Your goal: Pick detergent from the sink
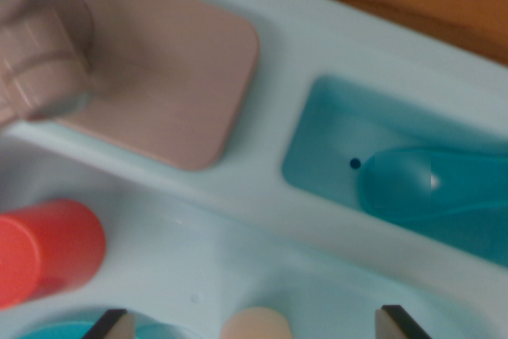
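Pale sink [333, 29], detergent [255, 327] between open pincer [255, 325] tips

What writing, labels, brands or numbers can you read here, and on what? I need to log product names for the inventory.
None: no readable text shows anywhere in the wrist view.
Red cap: plain, no lettering seen.
Teal bottle in the teal basin: blurred, no label legible; only a dark dot beside it.
Pink board: plain.
Ribbed grey object at the upper left: blurred, no marks readable.
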